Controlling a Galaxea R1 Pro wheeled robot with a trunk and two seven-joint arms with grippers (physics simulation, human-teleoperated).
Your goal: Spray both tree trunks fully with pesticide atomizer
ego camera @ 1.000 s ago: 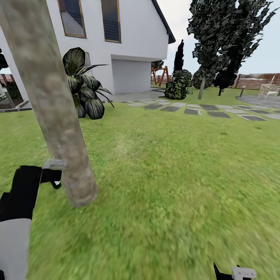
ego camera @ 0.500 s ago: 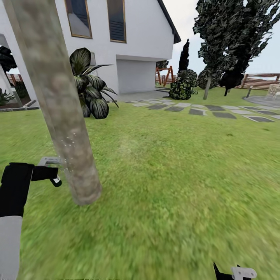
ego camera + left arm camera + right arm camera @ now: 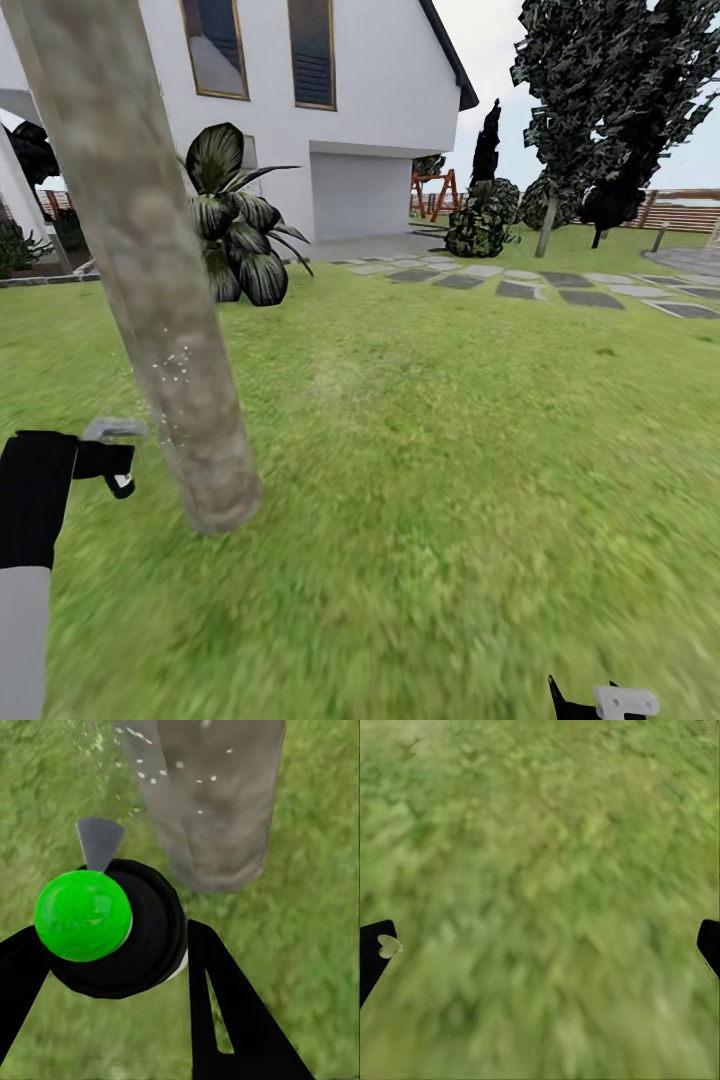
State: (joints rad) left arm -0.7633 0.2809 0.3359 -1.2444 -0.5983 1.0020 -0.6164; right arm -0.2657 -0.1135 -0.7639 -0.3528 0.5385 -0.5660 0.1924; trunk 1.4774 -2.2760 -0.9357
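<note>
The garden is taken up by a wide green lawn (image 3: 450,450), with a white house (image 3: 350,110) at its far side, grey paving slabs (image 3: 520,285) before it, and dark columnar trees (image 3: 590,100) against a slatted fence (image 3: 690,210).

A thick grey-beige tree trunk (image 3: 150,270) rises out of the grass at the left of the head view and is seen leaning in the picture. A broad-leaved striped plant (image 3: 235,235) is set behind it, near the house wall.

The left arm is held low beside the trunk, so that the nozzle is kept facing the bark. The left hand (image 3: 105,945) is clenched around the pesticide atomizer (image 3: 112,926), a black body with a round green cap, and the grey nozzle is pointed toward the base of the trunk, just beside it. The right hand (image 3: 540,945) is held released over bare grass, with its dark fingertips (image 3: 375,952) spread well apart and nothing between them; it is judged to be kept idle and out of the way.

Fine white specks of pesticide (image 3: 172,365) are seen on the lower trunk only. The bark is judged to be partly covered, and much spraying is thought to remain.
</note>
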